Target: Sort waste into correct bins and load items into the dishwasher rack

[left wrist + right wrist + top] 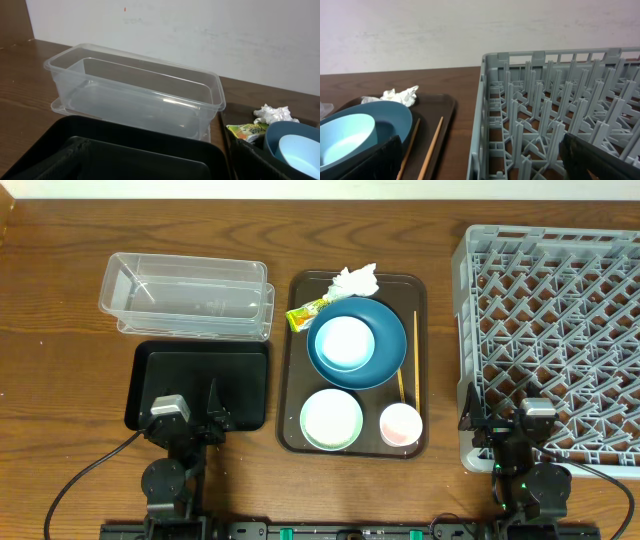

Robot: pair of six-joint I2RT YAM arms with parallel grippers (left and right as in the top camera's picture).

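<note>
Well, nearest me the left gripper (190,418) hangs over the near end of the matte, shallow black tray (245,370), its jaws spread wide and gripping nothing. The right gripper (506,418) is just as wide and holds nothing, at the near-left corner of the grey plastic dishwasher rack (560,310), a square crate of latticed upright pegs.

Between them lies a brown serving tray (294,360) with rounded corners. On its near end sit a pale green-rimmed bowl (331,418) and a small pinkish cup (400,424). Behind these the glossy blue dish (388,345) cradles a white bowl (345,342), with thin wooden chopsticks (401,385) lying alongside to its right.

At the far rim lie a yellow-green snack wrapper (308,313), its print too small for me to read, and a crumpled white tissue (355,280). Farthest left, beyond the black tray, stands the clear plastic tub (185,295), rectangular and see-through to its bare floor.
</note>
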